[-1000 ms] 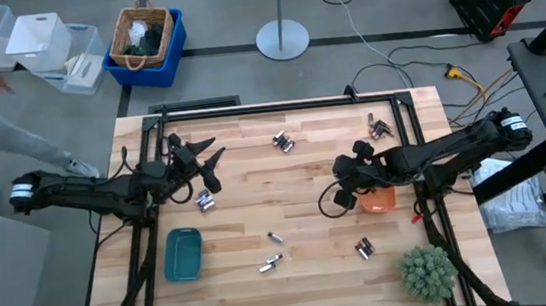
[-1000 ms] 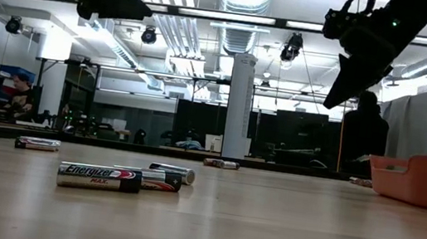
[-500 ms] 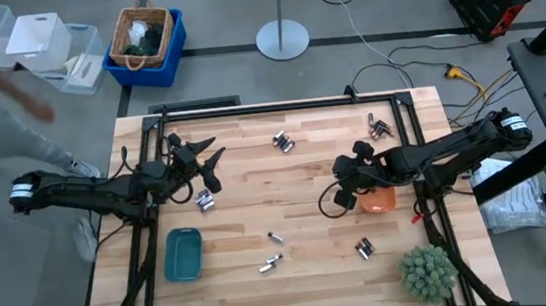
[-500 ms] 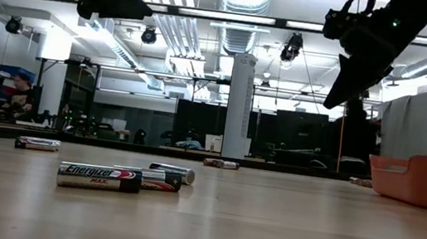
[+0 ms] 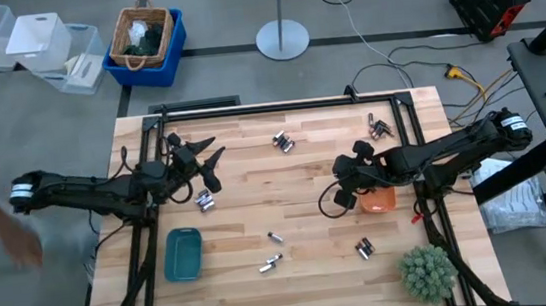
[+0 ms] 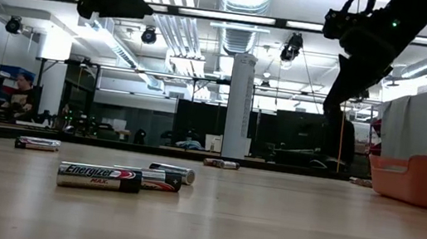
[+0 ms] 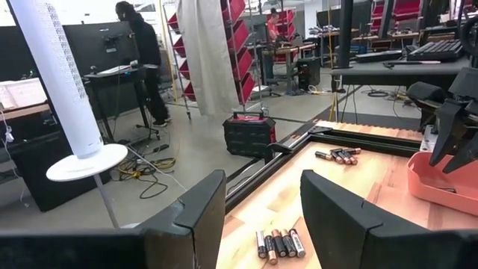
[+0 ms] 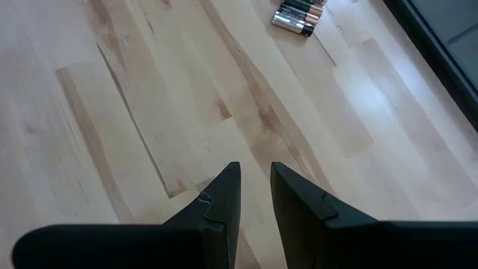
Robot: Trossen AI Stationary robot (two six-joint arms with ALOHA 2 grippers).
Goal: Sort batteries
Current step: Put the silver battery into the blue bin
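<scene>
Batteries lie scattered in small groups on the butcher-block table (image 5: 295, 176), placed here relative to the orange tray (image 5: 378, 201) at the table's right side. One cluster (image 5: 283, 143) lies toward the far edge and left of the tray, another cluster (image 5: 381, 125) beyond the tray near the far right corner, and a third (image 5: 365, 249) just nearer the front edge than the tray. A single battery (image 5: 274, 238), a pair (image 5: 270, 264) and a group (image 5: 205, 203) lie well to the tray's left, toward the teal tray (image 5: 182, 255). Right gripper (image 5: 340, 199) hangs above bare wood just left of the orange tray, fingers a narrow gap apart, holding nothing. Left gripper (image 5: 208, 167) hovers far left of the tray, fingers spread, empty.
</scene>
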